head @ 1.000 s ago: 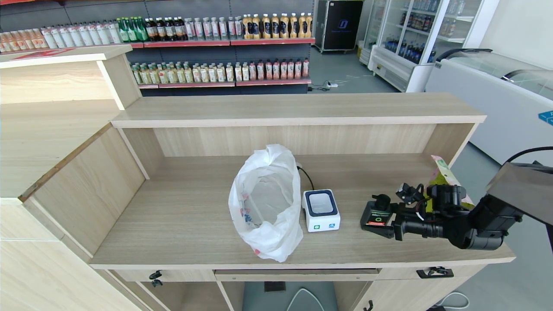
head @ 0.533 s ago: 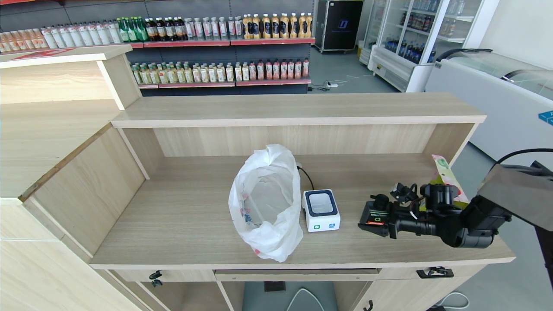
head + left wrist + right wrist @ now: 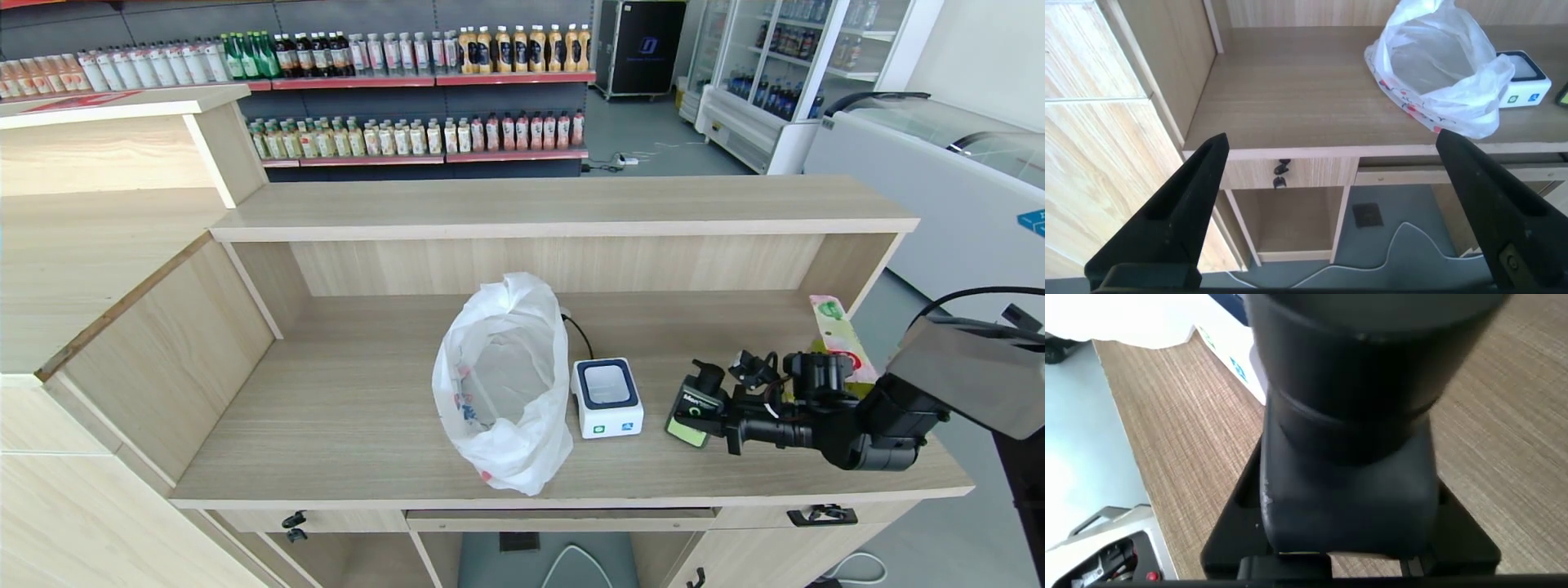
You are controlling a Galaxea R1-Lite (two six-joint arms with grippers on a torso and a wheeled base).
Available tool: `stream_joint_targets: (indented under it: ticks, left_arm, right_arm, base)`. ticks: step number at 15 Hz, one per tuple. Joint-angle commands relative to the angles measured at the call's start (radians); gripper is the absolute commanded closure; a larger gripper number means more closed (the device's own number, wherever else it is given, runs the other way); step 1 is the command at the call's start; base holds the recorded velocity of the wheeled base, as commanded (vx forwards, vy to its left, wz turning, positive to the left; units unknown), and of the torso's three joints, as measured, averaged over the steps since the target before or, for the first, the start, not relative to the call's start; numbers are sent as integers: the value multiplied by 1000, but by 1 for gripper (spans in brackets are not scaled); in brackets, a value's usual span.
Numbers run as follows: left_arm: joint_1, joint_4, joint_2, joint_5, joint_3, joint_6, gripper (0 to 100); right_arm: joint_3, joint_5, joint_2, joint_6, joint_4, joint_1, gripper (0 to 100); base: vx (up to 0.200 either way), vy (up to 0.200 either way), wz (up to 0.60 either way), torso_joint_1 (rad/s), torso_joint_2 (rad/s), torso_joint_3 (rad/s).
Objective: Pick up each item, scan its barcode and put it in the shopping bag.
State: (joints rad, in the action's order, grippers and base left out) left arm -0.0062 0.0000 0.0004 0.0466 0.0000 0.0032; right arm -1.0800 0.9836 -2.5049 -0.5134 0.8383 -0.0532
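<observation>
My right gripper [image 3: 714, 410] is closing on a small dark bottle [image 3: 692, 402] with a black cap and a green label. It is low over the counter, just right of the white barcode scanner [image 3: 606, 398]. From the right wrist the bottle [image 3: 1347, 416] is a black cylinder close up, with the scanner's corner [image 3: 1234, 351] beyond it. The white shopping bag [image 3: 502, 384] stands open to the left of the scanner. My left gripper [image 3: 1331, 212] is open, in front of the counter and below its edge, facing the bag [image 3: 1437, 65].
A green and pink packet [image 3: 834, 333] stands at the counter's right end behind my right arm. The wooden counter [image 3: 343, 408] has a raised back shelf and side walls. A black cable [image 3: 578, 331] runs back from the scanner. Drawers with black handles [image 3: 1280, 170] sit under the front edge.
My right gripper has moved slightly leftward, closer to the scanner, and turned the bottle so its green underside shows. The bag and scanner have not moved.
</observation>
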Motion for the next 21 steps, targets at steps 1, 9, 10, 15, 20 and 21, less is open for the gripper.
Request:
stream_joint_targets:
  ticks: [1,9,10,15,20,21]
  left_arm:
    - [0,0,1,1,0,0,0]
    - [0,0,1,-1,0,0,0]
    - [0,0,1,1,0,0,0]
    - [0,0,1,-1,0,0,0]
    - [0,0,1,-1,0,0,0]
    - [0,0,1,-1,0,0,0]
  right_arm:
    - [2,0,1,0,2,1,100]
    - [230,-10,610,-20,-10,19,100]
    - [253,-31,693,-70,-8,33,100]
    - [285,-94,911,-669,2,55,100]
    - [373,-42,1127,-1171,-4,197,100]
    - [384,-43,1132,-1307,1,271,100]
  base:
    - [0,0,0,0,0,0]
    - [0,0,0,0,0,0]
    - [0,0,0,0,0,0]
    - [0,0,0,0,0,0]
    - [0,0,0,0,0,0]
    - [0,0,0,0,0,0]
